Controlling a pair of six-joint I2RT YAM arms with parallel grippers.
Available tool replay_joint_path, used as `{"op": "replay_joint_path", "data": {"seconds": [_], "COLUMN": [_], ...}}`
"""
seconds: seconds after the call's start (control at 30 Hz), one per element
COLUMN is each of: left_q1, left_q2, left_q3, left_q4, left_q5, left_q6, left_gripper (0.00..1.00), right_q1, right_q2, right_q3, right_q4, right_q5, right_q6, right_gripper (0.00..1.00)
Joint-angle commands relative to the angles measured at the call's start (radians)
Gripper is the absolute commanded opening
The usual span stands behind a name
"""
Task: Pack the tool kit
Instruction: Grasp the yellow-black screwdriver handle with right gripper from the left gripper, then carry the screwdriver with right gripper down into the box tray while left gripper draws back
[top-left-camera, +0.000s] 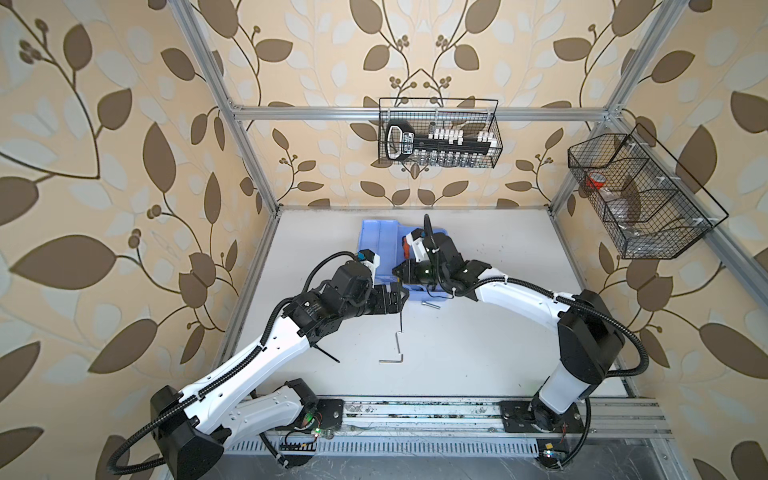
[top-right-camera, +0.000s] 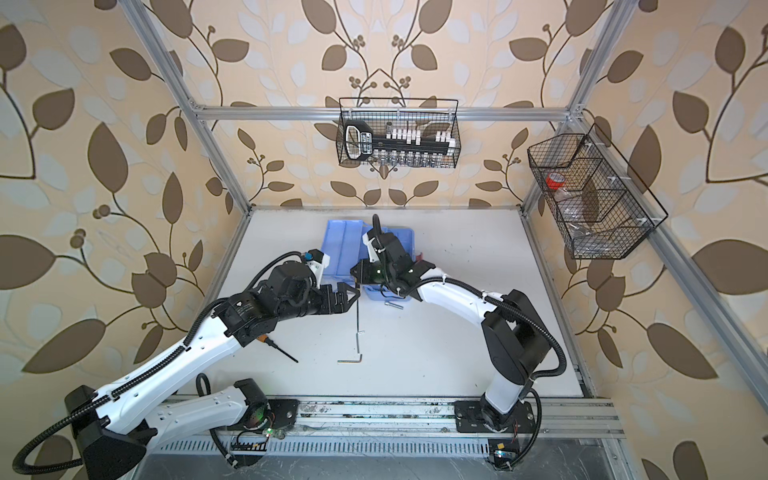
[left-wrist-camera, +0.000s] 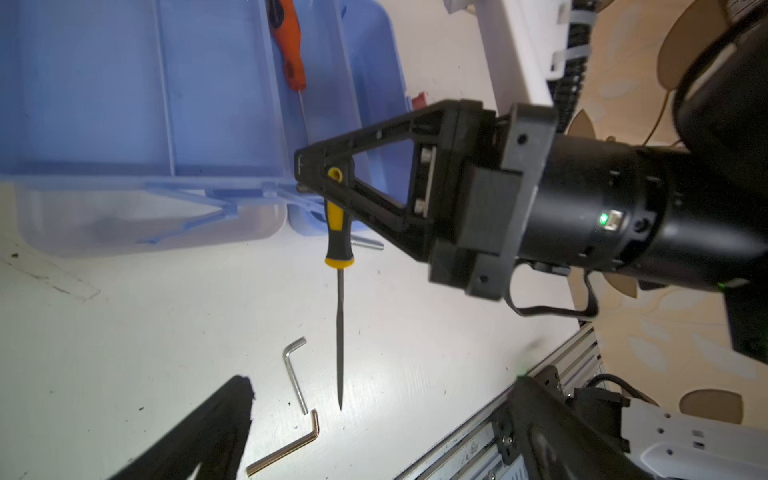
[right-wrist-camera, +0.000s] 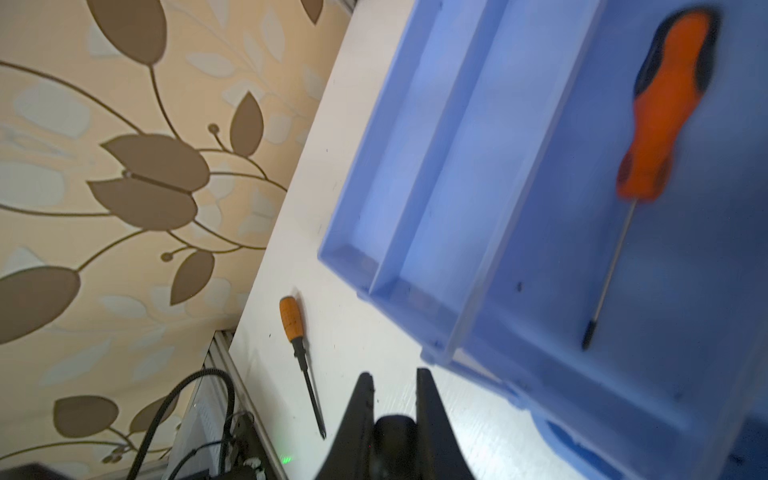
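Right gripper (left-wrist-camera: 308, 168) is clamped on the yellow-black screwdriver (left-wrist-camera: 338, 239) by its handle beside the blue case (top-left-camera: 374, 237), left gripper (top-right-camera: 355, 295) spread wide.

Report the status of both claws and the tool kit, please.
Left claw open, empty. Right claw shut on yellow-handled tool beside blue case. Orange screwdriver inside. Way looks clear.

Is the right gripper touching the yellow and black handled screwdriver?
Touching. The left wrist view shows the right gripper clamping the yellow-and-black-handled screwdriver by its handle end.
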Motion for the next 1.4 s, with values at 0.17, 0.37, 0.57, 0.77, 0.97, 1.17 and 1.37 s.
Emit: {"op": "replay_joint_path", "data": {"seconds": [0.17,0.37,0.57,0.77,0.97,1.17,1.37], "left_q1": [-0.004,0.002,0.007,0.008,0.013,0.017,0.024], "left_q2": [-0.098,-0.173,-0.217,-0.206,-0.188,-0.157,-0.137], "left_q3": [0.043,-0.021,-0.043,-0.053,-0.062,-0.076,-0.094], "left_q4": [-0.109,-0.161,-0.190,-0.205,-0.192,-0.174,-0.147], "left_q5": [-0.200,-0.257,-0.301,-0.306,-0.297,-0.279,-0.254], "left_q6": [0.018,-0.003,-0.009,-0.006,-0.001,-0.009,-0.020], "left_gripper": [0.99,0.99,0.99,0.99,0.99,0.99,0.99], "right_q1": [-0.085,-0.130,-0.140,-0.161,-0.173,-0.175,-0.174], "right_q2": [0.101,0.207,0.351,0.461,0.530,0.555,0.564], "right_q3": [0.275,0.408,0.571,0.685,0.745,0.741,0.702], "right_q4": [-0.185,-0.194,-0.233,-0.274,-0.314,-0.327,-0.313], "right_q5": [0.261,0.371,0.453,0.447,0.421,0.390,0.357], "right_q6": [-0.171,-0.200,-0.237,-0.228,-0.213,-0.198,-0.184], "right_gripper": [0.00,0.00,0.00,0.00,0.01,0.03,0.06]}}
